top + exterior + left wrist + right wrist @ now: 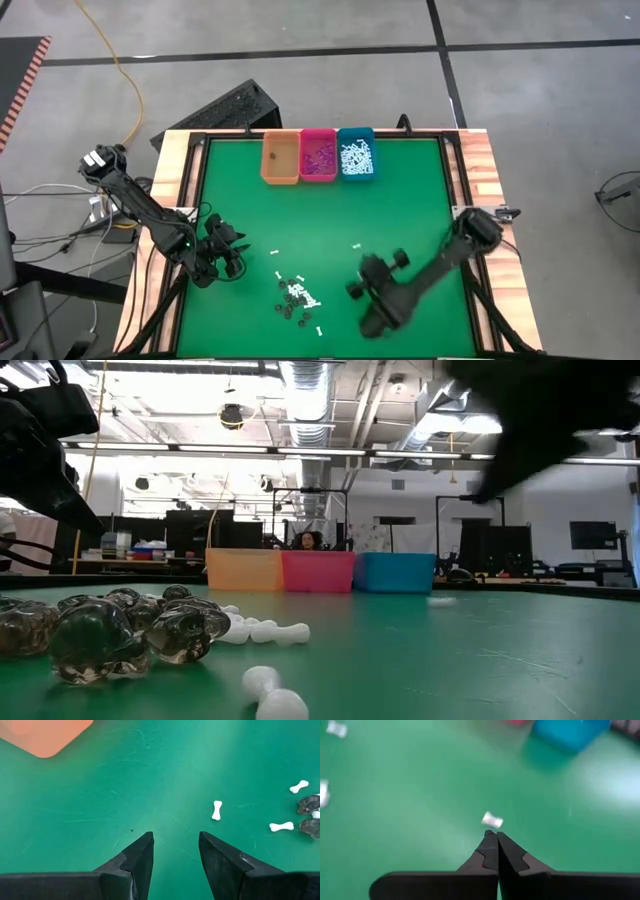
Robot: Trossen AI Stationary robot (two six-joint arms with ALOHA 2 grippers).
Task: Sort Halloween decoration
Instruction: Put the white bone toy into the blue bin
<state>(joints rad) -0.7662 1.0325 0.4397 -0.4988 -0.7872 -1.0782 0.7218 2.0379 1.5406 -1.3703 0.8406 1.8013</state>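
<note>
The Halloween decoration is a small heap of white bone-shaped sticks and dark bits near the mat's front edge. The low view shows it close up as smoky see-through lumps and white bones. A few white bones lie apart from the heap. My left gripper stands open over bare mat to the left of the heap, with nothing between its fingers. My right gripper is shut, raised to the right of the heap. One white piece shows just past its tips, blurred like the mat.
Three bins stand in a row at the mat's far edge: orange, pink with purple bits, teal with white pieces. Green mat lies between bins and heap. Wooden borders and a dark frame run around the mat.
</note>
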